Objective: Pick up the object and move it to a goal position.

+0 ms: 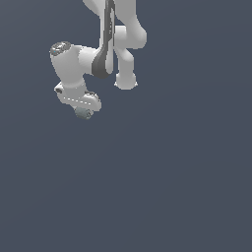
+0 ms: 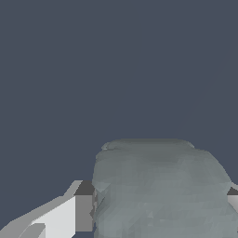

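- Grey-green and dull, the small blocky cube-like object (image 2: 160, 188) fills the lower part of the wrist view, sitting between the two white gripper fingers (image 2: 69, 216), whose dark pads press against its sides
- In the exterior view the same object (image 1: 83, 113) shows as a small greyish lump poking out just below the white parallel-jaw gripper (image 1: 84, 109); it is much smaller than the gripper body above it
- The claw looks clenched on the object: one pad touches its flank in the wrist view and a sliver of the other finger (image 2: 232, 200) shows at the opposite side, with no gap visible
- As a judgement, the grasp part of the task is done; whether the object is lifted clear of the plain dark blue-grey floor (image 1: 172, 187) cannot be told, since no shadow or contact line shows
- No goal marker is visible in either view, so how much of the carry is left cannot be read; the move to the goal and any settling there seem yet to be completed
- The white jointed Franka arm (image 1: 120, 34) comes in from the top of the exterior view, bends at an elbow, and reaches toward the exterior view's left
- Its wrist (image 1: 69, 61) is turned so that the hand points downward, slightly tilted, with the fingers under it
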Controlling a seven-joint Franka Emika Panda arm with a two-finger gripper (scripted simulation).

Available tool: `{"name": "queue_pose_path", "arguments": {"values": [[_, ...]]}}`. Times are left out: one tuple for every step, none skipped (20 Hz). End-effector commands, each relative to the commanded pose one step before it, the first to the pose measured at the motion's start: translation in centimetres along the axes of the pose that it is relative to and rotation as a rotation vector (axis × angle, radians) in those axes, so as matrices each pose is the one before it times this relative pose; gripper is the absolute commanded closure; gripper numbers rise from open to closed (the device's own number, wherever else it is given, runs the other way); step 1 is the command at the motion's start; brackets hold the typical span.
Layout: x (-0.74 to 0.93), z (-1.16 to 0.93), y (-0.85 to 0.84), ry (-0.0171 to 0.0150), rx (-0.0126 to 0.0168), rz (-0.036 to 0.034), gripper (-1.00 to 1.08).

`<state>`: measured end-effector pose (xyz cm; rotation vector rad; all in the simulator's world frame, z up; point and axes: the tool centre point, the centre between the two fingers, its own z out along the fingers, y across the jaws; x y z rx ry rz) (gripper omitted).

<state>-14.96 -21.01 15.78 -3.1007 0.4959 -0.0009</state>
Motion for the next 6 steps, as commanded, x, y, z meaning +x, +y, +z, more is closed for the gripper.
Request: {"name": "queue_pose_path", "arguments": {"values": [[-0.231,-0.269,0.482,-0.00044,-0.00004,-0.00154,1.08],[-0.003,-0.04,0.056,0.00005,-0.00069,-0.00006,1.08],[0.031,-0.002,0.011,0.0,0.0,0.0,1.08],[0.064,0.024,-0.063,0.00005,-0.00068,-0.00008,1.08],[0.055,0.034,-0.058,0.0,0.0,0.0,1.08],[0.019,0.012,-0.022,0.0,0.0,0.0,1.08]]}}
